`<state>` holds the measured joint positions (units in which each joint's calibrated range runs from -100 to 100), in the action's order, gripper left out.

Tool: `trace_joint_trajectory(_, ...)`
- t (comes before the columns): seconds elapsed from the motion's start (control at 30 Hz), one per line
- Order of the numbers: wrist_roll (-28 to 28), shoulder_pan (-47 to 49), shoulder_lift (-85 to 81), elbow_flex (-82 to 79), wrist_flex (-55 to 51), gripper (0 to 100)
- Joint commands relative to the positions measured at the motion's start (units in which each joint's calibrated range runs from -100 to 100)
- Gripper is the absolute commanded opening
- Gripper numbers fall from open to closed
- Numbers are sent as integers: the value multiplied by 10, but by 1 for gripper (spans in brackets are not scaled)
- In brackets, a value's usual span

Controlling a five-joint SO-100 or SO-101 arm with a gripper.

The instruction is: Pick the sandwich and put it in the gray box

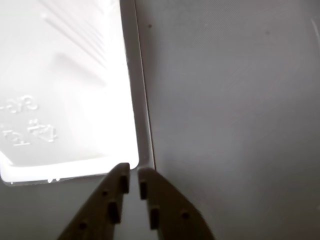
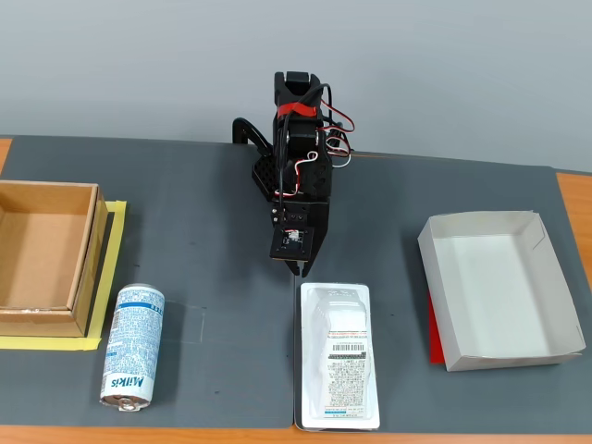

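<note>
Sandwich [image 2: 339,356] lies flat at the table's [image 2: 213,231] front edge in fixed view, label up, w/ its far end just below the hand [image 2: 298,265]. Judged light; clear plastic shell is thin, slick, likely to flex or crush. Best hold: across the narrow width, at the flanged rim. In wrist view the hand [image 1: 133,176] hangs narrow, jaws nearly closed, empty, tips at the pack's rim corner. Gray box [image 2: 555,277] sits well apart to the right, empty.
</note>
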<state>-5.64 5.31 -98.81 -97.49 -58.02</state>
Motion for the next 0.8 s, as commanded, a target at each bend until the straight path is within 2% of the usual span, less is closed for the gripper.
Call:
trace_joint_trajectory(0.0,1,3,-5,0,7,2)
trace_joint_trajectory(0.77,-2,0,-5,0,7,2)
